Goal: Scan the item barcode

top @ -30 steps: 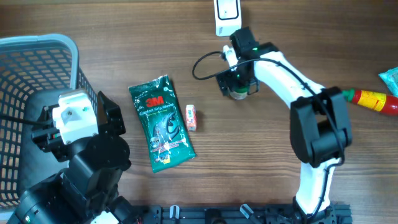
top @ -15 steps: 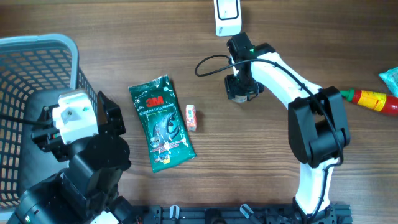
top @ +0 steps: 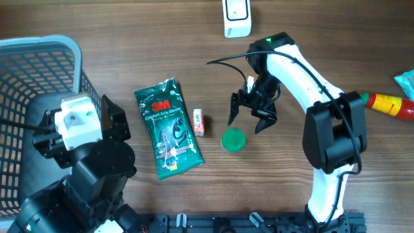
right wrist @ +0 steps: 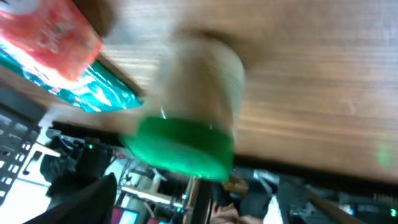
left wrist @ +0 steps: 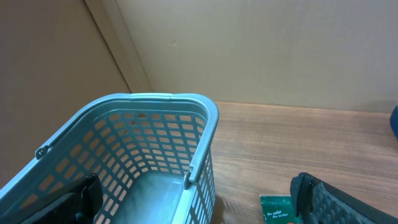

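The right gripper (top: 249, 122) stands open, jaws spread and holding nothing. The green-lidded jar (top: 233, 140) sits free on the table just beside one fingertip and is blurred in the wrist view. A small red box (top: 199, 122) and a green packet (top: 167, 127) lie further out. The left gripper (left wrist: 202, 198) hangs wide open by the basket (left wrist: 155, 98).

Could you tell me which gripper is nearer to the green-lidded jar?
Right. The right gripper hangs close beside the green-lidded jar, jaws open and not touching it; the left gripper is far off by the basket.
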